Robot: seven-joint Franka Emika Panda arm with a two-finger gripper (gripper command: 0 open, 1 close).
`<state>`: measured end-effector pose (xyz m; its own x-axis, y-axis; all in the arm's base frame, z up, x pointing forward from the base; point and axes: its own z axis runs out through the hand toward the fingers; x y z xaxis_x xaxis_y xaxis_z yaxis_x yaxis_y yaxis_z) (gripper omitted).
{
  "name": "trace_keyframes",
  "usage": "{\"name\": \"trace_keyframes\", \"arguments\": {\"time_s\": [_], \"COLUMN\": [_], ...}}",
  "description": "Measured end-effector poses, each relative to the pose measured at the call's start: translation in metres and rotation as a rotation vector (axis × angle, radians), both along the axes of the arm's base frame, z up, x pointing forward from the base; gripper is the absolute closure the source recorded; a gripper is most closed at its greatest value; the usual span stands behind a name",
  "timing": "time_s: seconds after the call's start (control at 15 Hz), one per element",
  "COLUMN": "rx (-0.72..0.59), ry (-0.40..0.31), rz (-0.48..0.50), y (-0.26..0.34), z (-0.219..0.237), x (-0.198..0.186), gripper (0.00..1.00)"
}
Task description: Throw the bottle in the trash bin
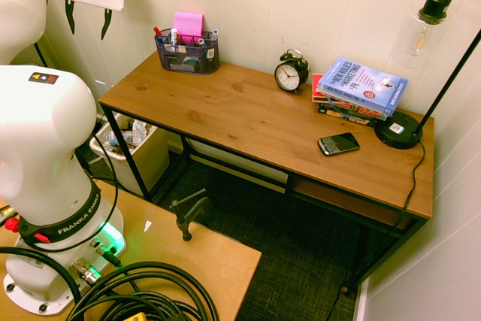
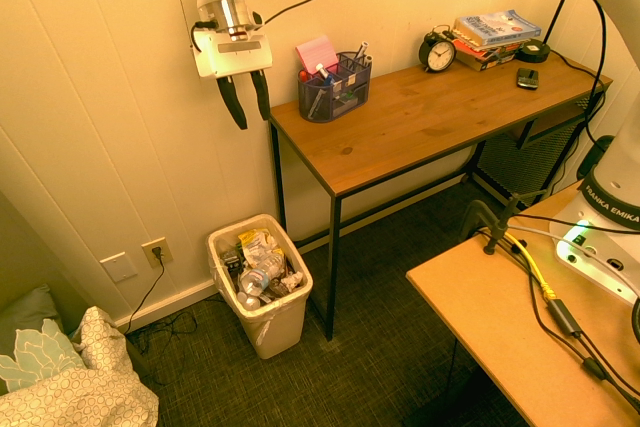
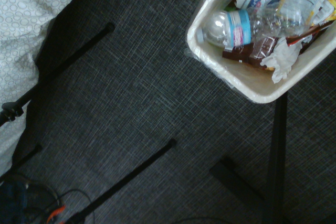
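While the gripper (image 2: 245, 104) hangs at the upper left of the second exterior view, its two dark fingers (image 2: 231, 105) stand spread apart with nothing between them. It points downward, beside the left end of the wooden desk (image 2: 420, 117) and high above the trash bin (image 2: 285, 322). The bin stands on the dark carpet at lower centre-left of that view, close to the desk's front left leg and near the wall. The bottle (image 2: 258, 279) lies on its side on top of the rubbish inside the bin, among wrappers and other packaging. From the wrist view, the bottle (image 3: 239, 27) shows at the upper right, resting against the bin's inner wall, its clear body crossed by a pale blue label band, with a crumpled white wrapper (image 3: 283, 56) just beside it. In the first exterior view the gripper (image 1: 86, 19) sits at the upper left, fingers apart, and the bin (image 1: 161, 157) shows partly below the desk's left edge. On the desk stand a wire-mesh pen holder (image 2: 335, 87), an alarm clock (image 2: 437, 50), a stack of books (image 2: 495, 35) and a phone (image 2: 527, 78).
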<state>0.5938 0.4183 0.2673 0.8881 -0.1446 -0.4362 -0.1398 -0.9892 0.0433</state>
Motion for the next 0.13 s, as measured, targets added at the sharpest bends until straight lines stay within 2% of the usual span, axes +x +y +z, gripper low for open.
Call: {"name": "trace_keyframes", "arguments": {"time_s": [0.13], "rx": [0.008], "ry": [-0.108], "rz": [-0.046], "y": [-0.009], "z": [0.029], "x": [0.009], "gripper": [0.00]}}
